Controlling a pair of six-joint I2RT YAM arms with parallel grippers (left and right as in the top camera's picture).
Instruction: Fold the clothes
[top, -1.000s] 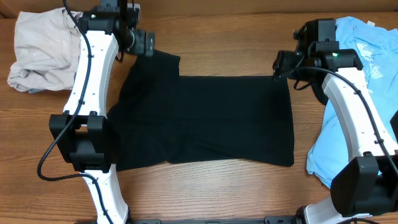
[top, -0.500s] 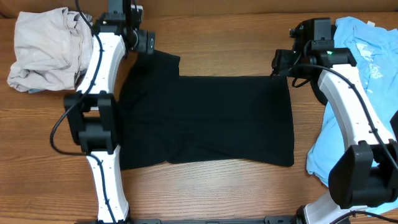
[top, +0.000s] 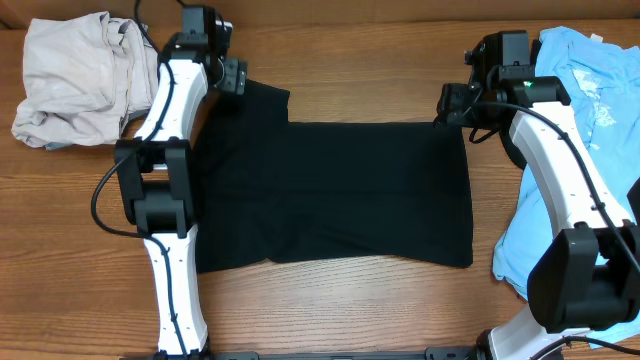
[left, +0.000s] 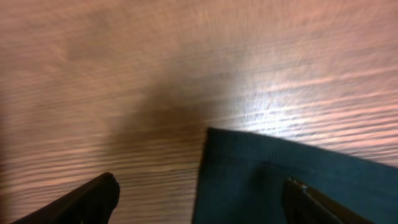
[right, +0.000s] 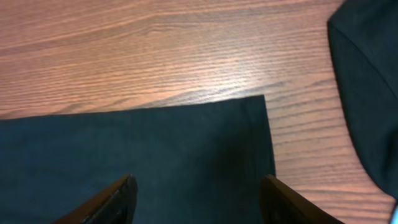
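Black T-shirt (top: 330, 195) lies long axis left-to-right; left pincer (top: 238, 79) and right pincer (top: 446, 105) gape at its far corners

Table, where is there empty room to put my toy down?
Bare table shows beyond the black shirt, between left arm and right arm; in front of the shirt; and in front of the cream garment. The right side is crowded by the blue tee.
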